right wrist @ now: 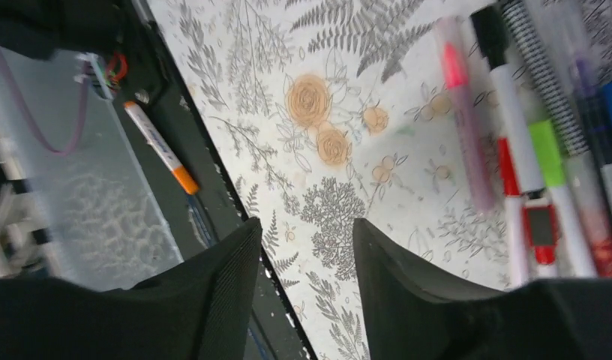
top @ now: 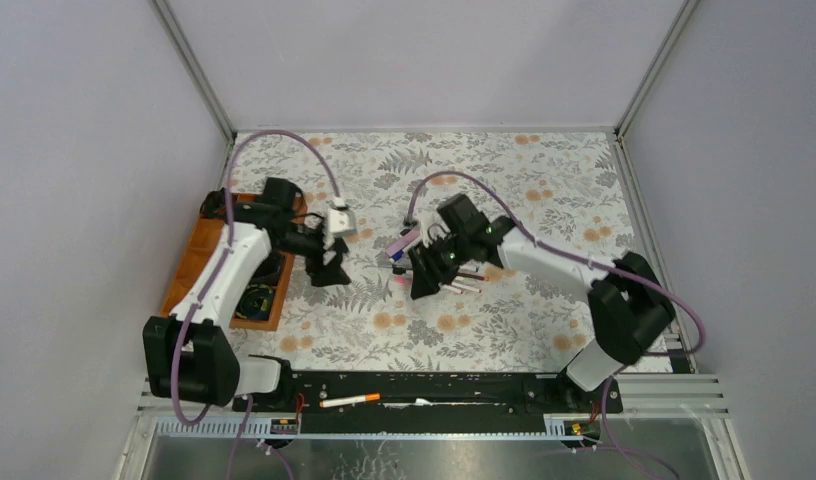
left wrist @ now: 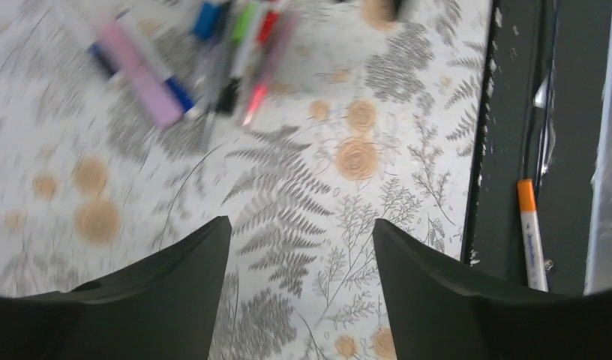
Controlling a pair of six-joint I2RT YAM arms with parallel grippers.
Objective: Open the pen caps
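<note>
A bunch of pens [top: 462, 283] lies mid-table, partly hidden under my right gripper [top: 422, 280]. The pink highlighter [top: 404, 240] sticks out at its far side. In the right wrist view the pens [right wrist: 547, 172] lie at the right with black [right wrist: 489, 34], green [right wrist: 547, 148] and red [right wrist: 541, 232] caps on them. My right gripper [right wrist: 307, 229] is open and empty, to their left. In the left wrist view the pens [left wrist: 235, 52] and highlighter [left wrist: 142, 71] are blurred at the top. My left gripper [left wrist: 301, 232] is open and empty, short of them [top: 329, 268].
A brown wooden tray [top: 197, 250] stands at the left edge under the left arm, with small dark and coloured bits too small to tell. One orange-capped pen [top: 349, 400] lies on the black rail at the near edge, seen also in both wrist views [left wrist: 532, 232] [right wrist: 160, 146].
</note>
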